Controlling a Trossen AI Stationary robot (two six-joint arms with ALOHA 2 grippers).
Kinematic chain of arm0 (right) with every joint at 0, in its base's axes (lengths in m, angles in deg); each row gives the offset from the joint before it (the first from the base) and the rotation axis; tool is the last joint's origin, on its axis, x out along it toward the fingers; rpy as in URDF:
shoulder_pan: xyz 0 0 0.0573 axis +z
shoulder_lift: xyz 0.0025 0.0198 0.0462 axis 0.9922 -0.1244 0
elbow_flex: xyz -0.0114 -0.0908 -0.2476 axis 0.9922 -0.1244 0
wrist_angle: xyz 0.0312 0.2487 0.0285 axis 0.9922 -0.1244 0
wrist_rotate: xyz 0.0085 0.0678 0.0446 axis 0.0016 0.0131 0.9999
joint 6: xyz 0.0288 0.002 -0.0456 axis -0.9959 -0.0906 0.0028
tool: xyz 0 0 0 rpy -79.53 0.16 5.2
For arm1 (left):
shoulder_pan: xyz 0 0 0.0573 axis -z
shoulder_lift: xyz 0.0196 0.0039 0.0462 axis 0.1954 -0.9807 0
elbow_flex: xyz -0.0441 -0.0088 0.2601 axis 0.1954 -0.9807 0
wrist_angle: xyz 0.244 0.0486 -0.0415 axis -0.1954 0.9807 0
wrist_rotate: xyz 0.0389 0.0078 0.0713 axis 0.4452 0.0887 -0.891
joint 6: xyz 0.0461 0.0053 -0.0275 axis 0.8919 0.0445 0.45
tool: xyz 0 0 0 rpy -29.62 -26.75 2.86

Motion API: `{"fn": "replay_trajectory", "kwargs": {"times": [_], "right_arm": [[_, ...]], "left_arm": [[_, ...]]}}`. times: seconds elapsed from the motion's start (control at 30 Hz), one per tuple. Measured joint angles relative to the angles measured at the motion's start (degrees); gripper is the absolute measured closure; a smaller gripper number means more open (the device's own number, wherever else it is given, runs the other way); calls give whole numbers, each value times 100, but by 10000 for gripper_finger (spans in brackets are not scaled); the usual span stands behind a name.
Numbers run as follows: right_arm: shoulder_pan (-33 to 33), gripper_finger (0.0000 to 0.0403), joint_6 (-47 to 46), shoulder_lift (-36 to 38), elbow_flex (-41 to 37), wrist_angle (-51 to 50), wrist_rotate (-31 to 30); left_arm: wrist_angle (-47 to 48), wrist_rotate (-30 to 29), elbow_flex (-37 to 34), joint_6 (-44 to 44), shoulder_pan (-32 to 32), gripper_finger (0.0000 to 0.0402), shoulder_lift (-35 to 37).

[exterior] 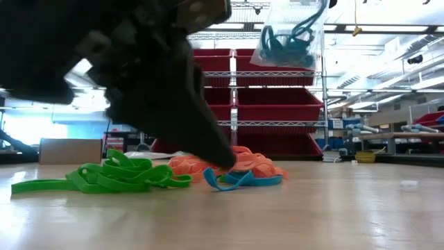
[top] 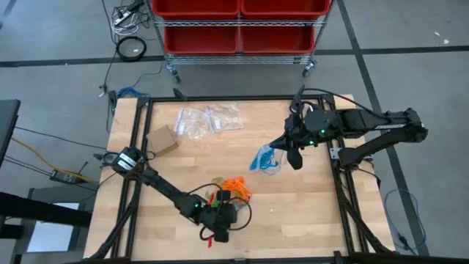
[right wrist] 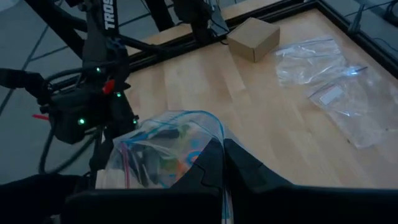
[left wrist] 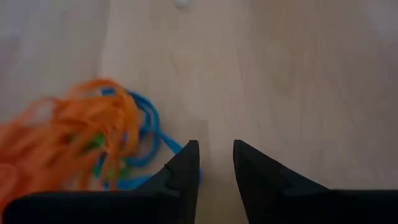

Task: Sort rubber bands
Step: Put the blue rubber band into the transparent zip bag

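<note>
Because the left claw [left wrist: 216, 163], fingers slightly apart and empty, sits beside the tangled orange, blue and green rubber bands [top: 234, 188] at the high view's lower centre on the wooden desk [top: 308, 213], it may drag several colours together, while the right claw [right wrist: 224, 155] hangs clamped on a clear plastic bag of blue bands [top: 265, 160].

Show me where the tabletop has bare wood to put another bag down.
Free: the front right stretch of the table, between the rubber bands and the right rail, and the front left corner below the cardboard box. Crowded: the back middle, with empty clear bags, and the centre, where the right gripper holds up a bag of blue bands.
</note>
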Motion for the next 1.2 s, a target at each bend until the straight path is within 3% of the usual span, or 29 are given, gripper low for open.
{"fn": "replay_trajectory", "kwargs": {"times": [0.23, 0.4, 0.6, 0.97, 1.2], "right_arm": [[106, 403, -24, 0, 0, 2, -12], [123, 403, -45, -36, 0, 7, -59], [130, 403, -46, -132, 0, -7, -51], [135, 403, -22, -235, 0, 33, -47], [171, 403, -33, -224, 0, 31, -48]], "left_arm": [[104, 131, 31, 21, -42, 296, -263], [449, -522, 31, 11, -60, 296, -272], [612, -596, 56, -68, -142, 296, -272], [1102, 1097, 144, -711, -500, 305, -272], [1081, 1282, 144, -595, -477, 392, -272]]}}
